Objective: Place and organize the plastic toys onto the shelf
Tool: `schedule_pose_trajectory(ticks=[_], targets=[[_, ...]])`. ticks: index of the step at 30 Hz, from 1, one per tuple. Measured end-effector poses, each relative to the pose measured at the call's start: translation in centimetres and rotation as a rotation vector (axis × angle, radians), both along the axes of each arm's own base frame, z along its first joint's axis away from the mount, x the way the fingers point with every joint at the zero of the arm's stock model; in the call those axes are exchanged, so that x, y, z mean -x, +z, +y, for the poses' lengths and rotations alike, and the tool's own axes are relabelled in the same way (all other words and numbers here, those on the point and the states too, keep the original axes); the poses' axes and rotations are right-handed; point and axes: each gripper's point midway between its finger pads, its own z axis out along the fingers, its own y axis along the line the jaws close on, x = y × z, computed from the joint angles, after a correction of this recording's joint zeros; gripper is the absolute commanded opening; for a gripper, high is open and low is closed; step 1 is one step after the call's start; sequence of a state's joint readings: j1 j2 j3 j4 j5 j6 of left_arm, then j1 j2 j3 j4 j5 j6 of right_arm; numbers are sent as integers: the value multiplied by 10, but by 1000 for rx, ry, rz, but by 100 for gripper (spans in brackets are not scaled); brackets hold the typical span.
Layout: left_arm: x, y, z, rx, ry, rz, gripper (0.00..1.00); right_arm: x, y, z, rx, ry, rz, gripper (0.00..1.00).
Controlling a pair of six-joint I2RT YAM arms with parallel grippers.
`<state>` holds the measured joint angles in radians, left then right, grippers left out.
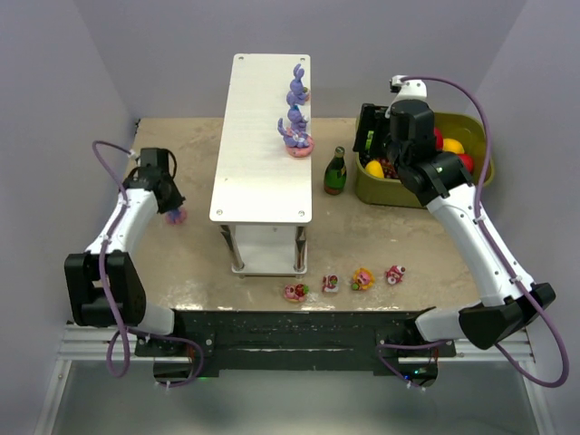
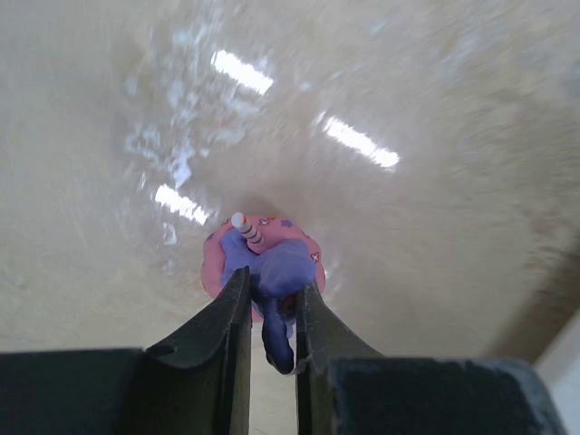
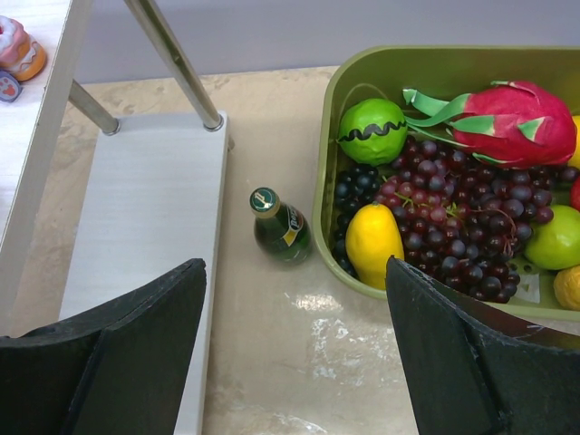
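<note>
The shelf (image 1: 258,145) stands mid-table, its white-silver top board running front to back. Three purple bunnies (image 1: 296,131) on pink bases stand along its right edge. My left gripper (image 1: 172,214) is left of the shelf, low over the table, shut on a fourth purple bunny (image 2: 272,272) with a round pink base. Several small pink, red and yellow toys (image 1: 344,281) lie in a row on the table in front of the shelf. My right gripper (image 3: 294,299) is open and empty, held high between the shelf's lower tier (image 3: 136,236) and the bin.
An olive-green bin (image 1: 485,136) of fruit sits at the right rear, also in the right wrist view (image 3: 331,190). A dark green bottle (image 1: 335,172) stands between shelf and bin, seen from above in the right wrist view (image 3: 279,225). Walls close in on both sides.
</note>
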<state>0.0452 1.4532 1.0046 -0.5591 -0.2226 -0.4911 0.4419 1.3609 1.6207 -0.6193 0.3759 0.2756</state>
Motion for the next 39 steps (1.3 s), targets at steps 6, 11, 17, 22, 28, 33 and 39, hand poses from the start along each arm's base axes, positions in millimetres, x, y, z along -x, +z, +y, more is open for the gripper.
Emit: schedule_pose_trajectory(ticks=[6, 11, 17, 22, 28, 33, 39], targets=[[-46, 135, -8, 0, -103, -222, 0, -3, 0, 1, 0, 0, 2, 83], [-39, 235, -18, -11, -186, -409, 0, -10, 2, 4, -2, -1, 2, 83], [-4, 289, -58, 88, -354, -507, 0, -18, 6, 12, -15, 20, 6, 83], [18, 339, -119, 195, -602, -606, 0, -20, 6, 19, -34, 42, 12, 82], [49, 375, -172, 301, -855, -690, 0, -19, 5, 23, -45, 64, 17, 82], [73, 371, -211, 334, -1050, -673, 0, -19, 5, 23, -46, 66, 17, 82], [93, 341, -256, 311, -1233, -571, 0, -16, 9, 23, -51, 70, 9, 82]])
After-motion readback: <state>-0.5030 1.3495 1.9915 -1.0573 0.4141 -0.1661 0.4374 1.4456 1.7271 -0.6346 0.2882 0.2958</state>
